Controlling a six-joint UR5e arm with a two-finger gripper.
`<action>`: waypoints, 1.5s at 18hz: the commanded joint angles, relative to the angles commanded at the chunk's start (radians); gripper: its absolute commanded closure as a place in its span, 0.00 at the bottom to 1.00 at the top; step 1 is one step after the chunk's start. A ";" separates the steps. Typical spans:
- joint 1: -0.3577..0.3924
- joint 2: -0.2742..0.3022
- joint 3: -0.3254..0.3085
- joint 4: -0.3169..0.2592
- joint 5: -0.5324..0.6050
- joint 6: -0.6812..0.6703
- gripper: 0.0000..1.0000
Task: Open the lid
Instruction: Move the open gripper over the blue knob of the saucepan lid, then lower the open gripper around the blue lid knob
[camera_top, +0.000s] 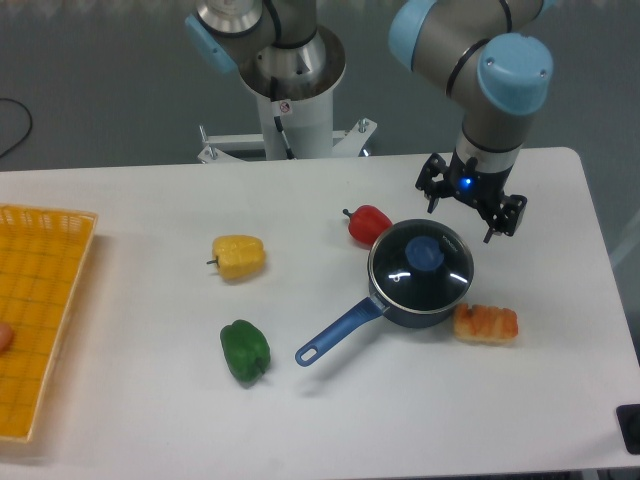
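at the far left edge of the frame sits the yellow basket (40, 320), a plastic lattice tray with a low rim. right of it, on the smooth white table (150, 420), lie the yellow pepper (239, 257), lumpy and glossy, and below it the green pepper (245, 350), darker and ribbed. near the centre the red pepper (367, 223) sits just beside the upper left of the saucepan (345, 325), whose blue enamelled handle runs down toward the lower left.

the lid (421, 267) rests flat on the saucepan, right of centre: dark see-through glass, a thin silver metal rim, a rounded blue knob (424, 251) in the middle. it is shut and untouched. touching or nearly touching the pan's lower right is the orange bread-like piece (486, 324), soft-looking and striped.

my gripper (470, 205) hangs at the upper right of the lid, above its far rim and not over the knob. my fingers (433, 186) stand apart, with nothing between them.

what worries me: the knob is small, round and looks slick, so if i close off centre it could squirt out from between my fingers. if i come down misaligned, a fingertip may strike the glass or catch the metal rim and shove the whole pan, which would push into the red pepper or the orange piece. the pan looks light and free on a smooth table, so a tilted lift could drag it along with the lid.
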 joint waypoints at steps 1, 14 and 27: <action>0.000 -0.002 0.000 0.002 -0.002 -0.038 0.00; -0.037 -0.048 -0.038 0.090 -0.049 -0.534 0.00; -0.100 -0.092 -0.038 0.087 0.073 -0.536 0.00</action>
